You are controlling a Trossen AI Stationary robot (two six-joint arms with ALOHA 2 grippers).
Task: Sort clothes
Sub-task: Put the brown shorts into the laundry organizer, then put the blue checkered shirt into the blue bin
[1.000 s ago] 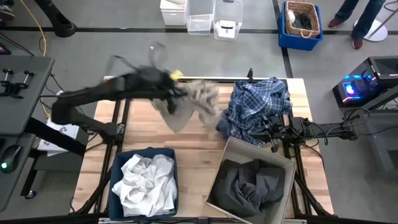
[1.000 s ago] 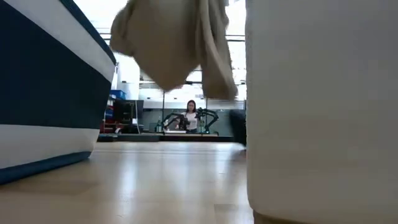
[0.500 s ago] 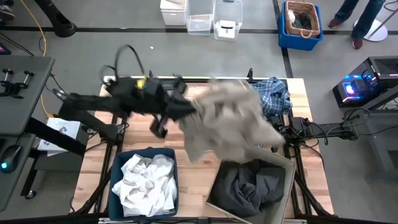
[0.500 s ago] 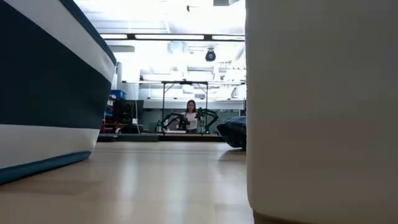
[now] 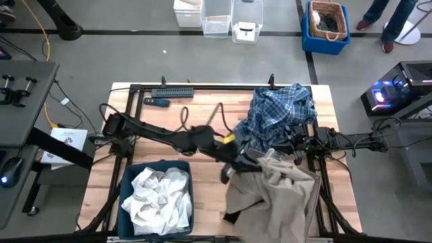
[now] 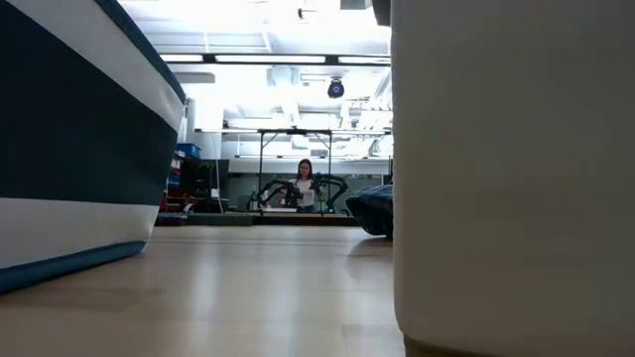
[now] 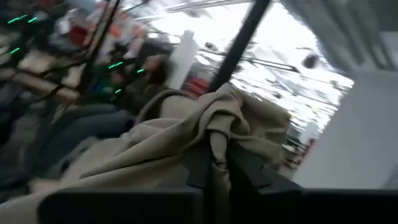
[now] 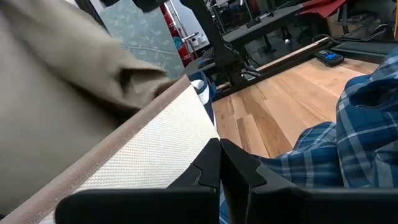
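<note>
My left gripper (image 5: 248, 162) reaches from the table's left to the far left corner of the tan fabric box (image 5: 312, 177) and is shut on the tan garment (image 5: 277, 199). The garment lies spread over the box's open top and hides the dark grey garment. The blue-and-white plaid shirt (image 5: 280, 115) lies bunched on the table at the far right. White clothes (image 5: 158, 196) fill the dark blue bin (image 5: 123, 196). My right gripper (image 5: 293, 144) is shut and empty by the plaid shirt's near edge (image 8: 348, 143). My left gripper pinches a bunched fold of the tan garment (image 7: 214, 140) between its two fingers. The fingers come from the table's left, slanting down. The rest of the garment trails away from the gripper and lies slack over the box.
Two dark tools (image 5: 169, 92) lie near the table's far edge. The bin (image 6: 69, 149) and the box's wall (image 6: 506, 178) flank bare wood in the low view. Bare table lies at the centre and far left. People stand beyond the table.
My left gripper has swung from the table's far centre toward the near right, over the box, carrying the tan garment. The garment hung below the gripper, flared out in the air, and now lies draped over the box, covering the dark grey garment.
</note>
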